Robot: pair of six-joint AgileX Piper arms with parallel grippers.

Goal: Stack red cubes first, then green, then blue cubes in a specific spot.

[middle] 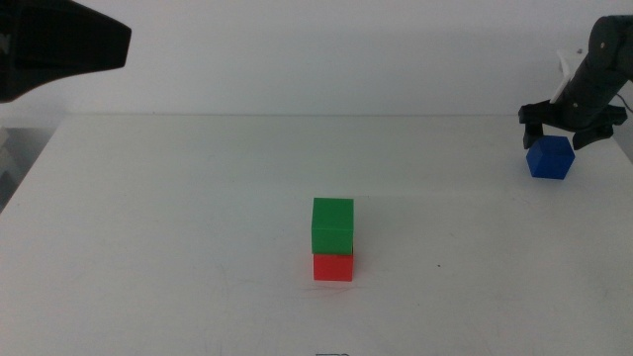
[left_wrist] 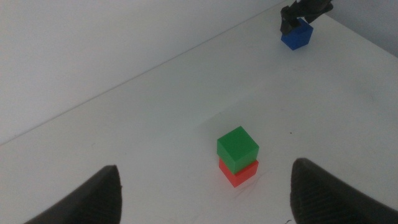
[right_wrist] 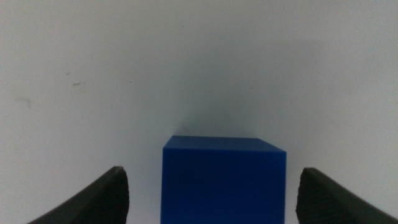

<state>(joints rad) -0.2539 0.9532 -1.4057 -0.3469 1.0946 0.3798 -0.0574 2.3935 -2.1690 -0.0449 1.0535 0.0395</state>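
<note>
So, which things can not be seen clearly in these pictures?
- Red cube: top face hidden under the green cube, every view.
- Blue cube: lower part cut off by the right wrist picture's edge.
- Right gripper: fingertips too small and dark in the middle view.

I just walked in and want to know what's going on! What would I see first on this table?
First you'd spot the green cube sitting right on top of the red cube in the middle of the white table. Then the blue cube at the far right, with the right hand open just above it. The left hand waits open, up at the left.
</note>
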